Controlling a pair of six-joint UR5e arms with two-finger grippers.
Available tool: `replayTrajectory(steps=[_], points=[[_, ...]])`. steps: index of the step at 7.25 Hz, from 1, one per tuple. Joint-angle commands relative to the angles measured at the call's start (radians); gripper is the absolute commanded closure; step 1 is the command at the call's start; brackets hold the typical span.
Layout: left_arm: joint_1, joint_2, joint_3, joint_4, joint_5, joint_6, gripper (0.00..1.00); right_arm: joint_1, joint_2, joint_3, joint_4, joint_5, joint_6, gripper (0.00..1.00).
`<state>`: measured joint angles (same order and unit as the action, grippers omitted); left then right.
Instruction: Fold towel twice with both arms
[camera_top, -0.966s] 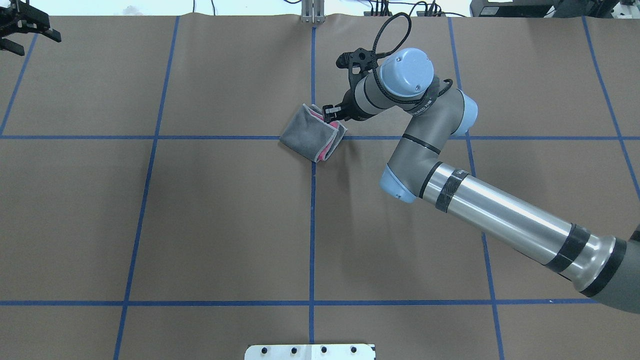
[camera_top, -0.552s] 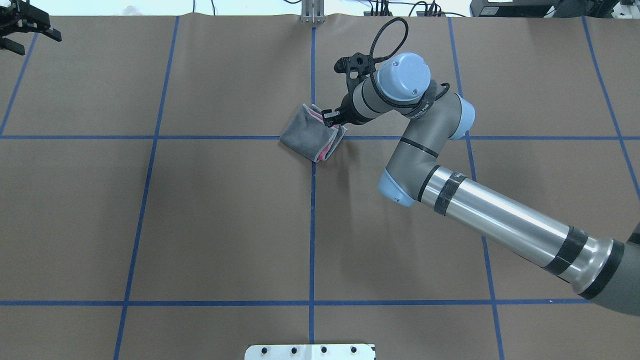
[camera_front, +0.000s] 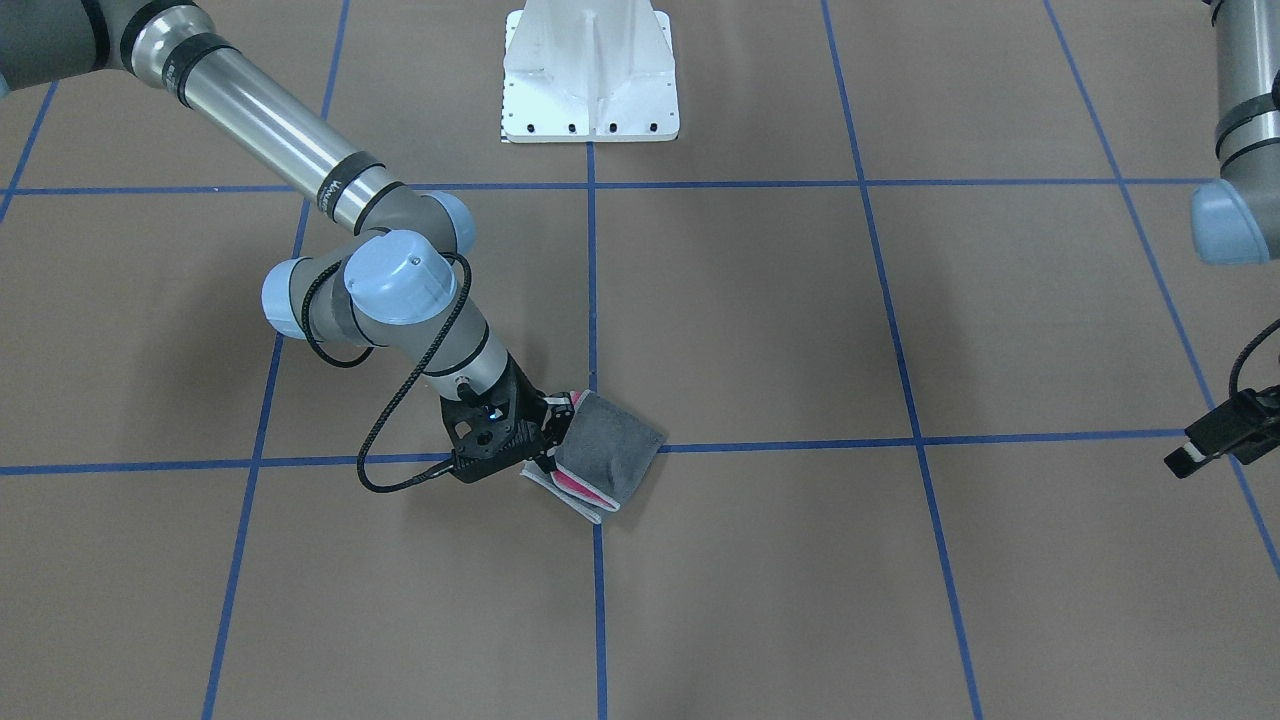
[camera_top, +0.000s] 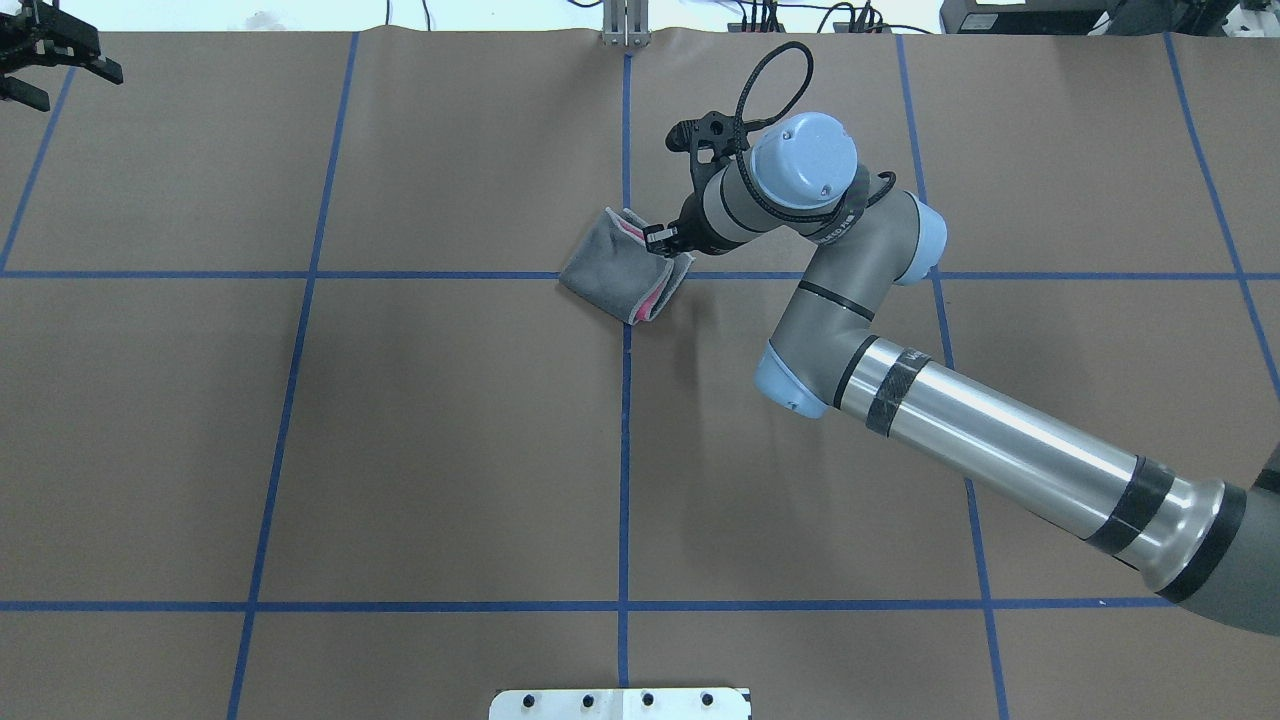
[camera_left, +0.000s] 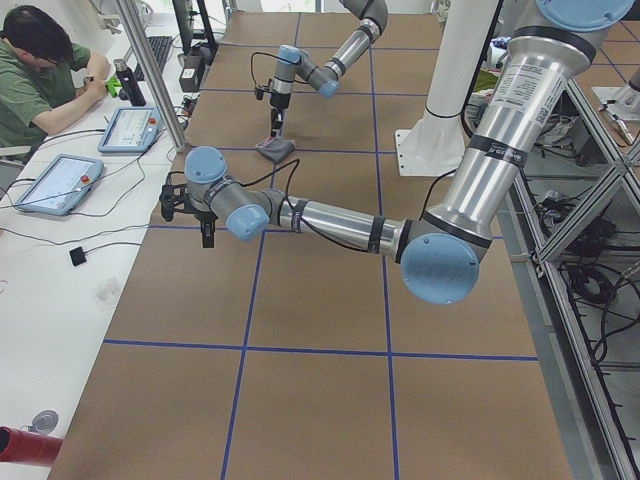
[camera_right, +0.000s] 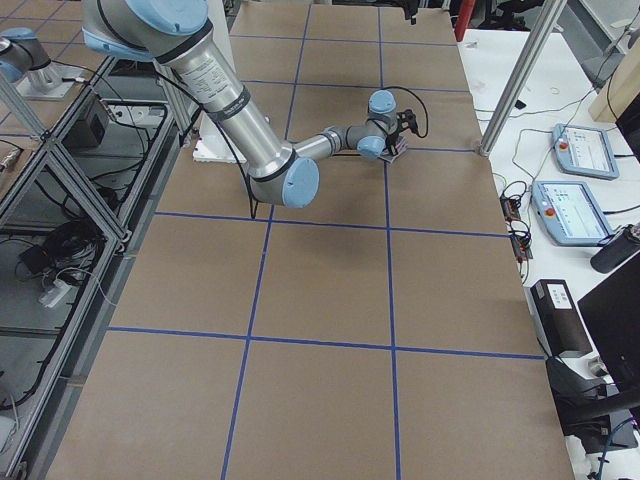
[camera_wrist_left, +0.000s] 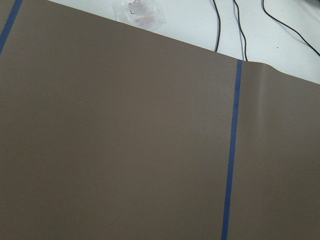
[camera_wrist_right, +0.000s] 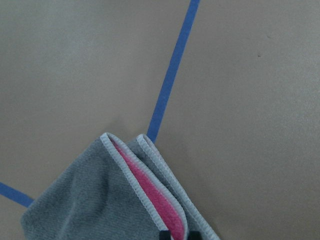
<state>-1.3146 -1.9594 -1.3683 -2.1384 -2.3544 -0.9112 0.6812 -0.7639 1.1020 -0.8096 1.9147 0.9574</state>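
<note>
we judge both folds done: the towel (camera_top: 620, 262) lies as a small grey packet on the crossing of the blue tape lines (camera_top: 300, 275) near the middle of the table (camera_top: 450, 450), with pink showing only between its stacked borders. our right gripper (camera_top: 658, 239) has its fingers nearly together, seemingly pinching those open edges. what is left looks like tugging them outward to straighten them, then letting go and lifting off. our left gripper (camera_top: 78, 86) hangs spread at the far corner, well apart, so the right arm has broad room to back away from the open side.
</note>
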Motion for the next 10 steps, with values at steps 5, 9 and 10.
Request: replayTrajectory(steps=[5, 9, 10], points=[[0.0, -0.007, 0.002, 0.0, 0.0, -0.002, 0.0, 0.043, -0.018, -0.001, 0.003, 0.003, -0.002, 1.0], [0.008, -0.012, 0.002, -0.002, 0.0, -0.029, 0.0, 0.041, -0.017, 0.013, 0.004, 0.0, 0.01, 0.0], [0.011, -0.012, 0.002, -0.002, 0.0, -0.029, 0.0, 0.041, -0.014, 0.021, 0.003, 0.003, 0.012, 0.0]])
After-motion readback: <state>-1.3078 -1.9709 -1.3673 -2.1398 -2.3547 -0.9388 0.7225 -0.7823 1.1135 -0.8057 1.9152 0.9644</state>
